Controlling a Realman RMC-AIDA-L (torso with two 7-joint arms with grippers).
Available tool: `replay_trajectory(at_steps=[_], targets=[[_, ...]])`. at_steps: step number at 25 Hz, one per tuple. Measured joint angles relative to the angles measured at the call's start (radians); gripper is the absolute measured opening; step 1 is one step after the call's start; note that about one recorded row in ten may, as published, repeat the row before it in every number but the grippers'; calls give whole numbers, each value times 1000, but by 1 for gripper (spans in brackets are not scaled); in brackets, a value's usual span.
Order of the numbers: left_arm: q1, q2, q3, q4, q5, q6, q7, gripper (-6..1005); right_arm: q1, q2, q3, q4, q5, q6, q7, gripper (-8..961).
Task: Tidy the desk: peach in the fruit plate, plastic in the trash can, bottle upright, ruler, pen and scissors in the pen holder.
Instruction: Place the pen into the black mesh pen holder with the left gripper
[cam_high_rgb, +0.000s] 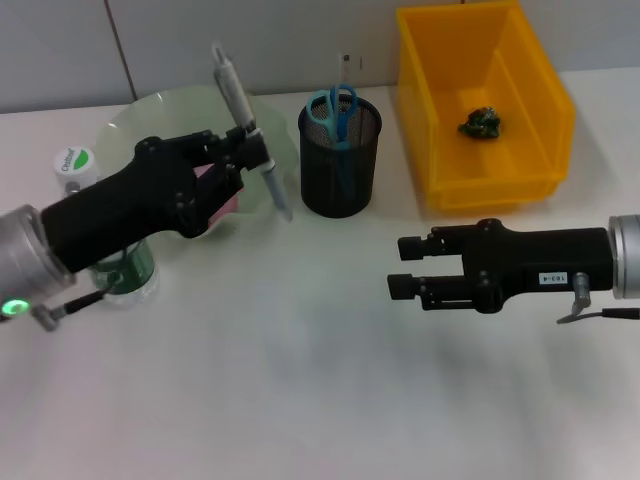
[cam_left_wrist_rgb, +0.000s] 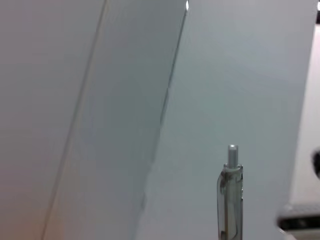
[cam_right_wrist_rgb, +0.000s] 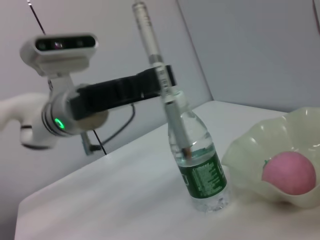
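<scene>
On the white bench (cam_high_rgb: 300, 380), most of the tidying looks finished. The pink peach (cam_right_wrist_rgb: 289, 173) lies in the pale green wavy-edged fruit plate (cam_right_wrist_rgb: 250, 155), the clear plastic water bottle with a green label (cam_right_wrist_rgb: 200, 165) stands upright beside that plate, and the blue-handled scissors (cam_high_rgb: 333, 112) stand in the black mesh pen holder (cam_high_rgb: 339, 160). A dark crumpled scrap (cam_high_rgb: 481, 123), probably the plastic, lies inside the yellow plastic bin (cam_high_rgb: 540, 120) that serves as the trash can. A thin rod rising from the holder may be the ruler, though that cannot be told for sure.

What seems left is the grey translucent click pen (cam_high_rgb: 250, 130). The left tool (cam_high_rgb: 245, 155) is clenched on it about mid-length, holding it in the air tilted, its tip lower and towards the holder, its button end up. The pen hangs just beside the holder and over the plate's rim, not yet above the opening. The left arm reaches in from the bench's left side, above the bottle.

The right tool (cam_high_rgb: 400, 265) hovers released, holding nothing, its arm stretched level from the right, in front of the bin.
</scene>
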Motion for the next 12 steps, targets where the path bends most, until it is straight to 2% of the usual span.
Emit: replay_trajectory(at_steps=[5, 6, 7, 10, 12], targets=[[-84, -1, -8, -219, -106, -55, 199, 147, -10, 1, 3, 20, 1, -2, -33, 632], [-118, -2, -13, -289, -156, -82, 270, 150, -11, 1, 3, 30, 1, 0, -44, 632], [-118, -2, -13, -289, -156, -82, 270, 152, -11, 1, 3, 30, 1, 0, -44, 632], [-172, -1, -35, -378, -202, -117, 374, 161, -13, 1, 3, 39, 1, 2, -57, 632], [-216, -2, -88, -447, -205, -145, 452, 167, -13, 1, 3, 45, 1, 2, -70, 632]])
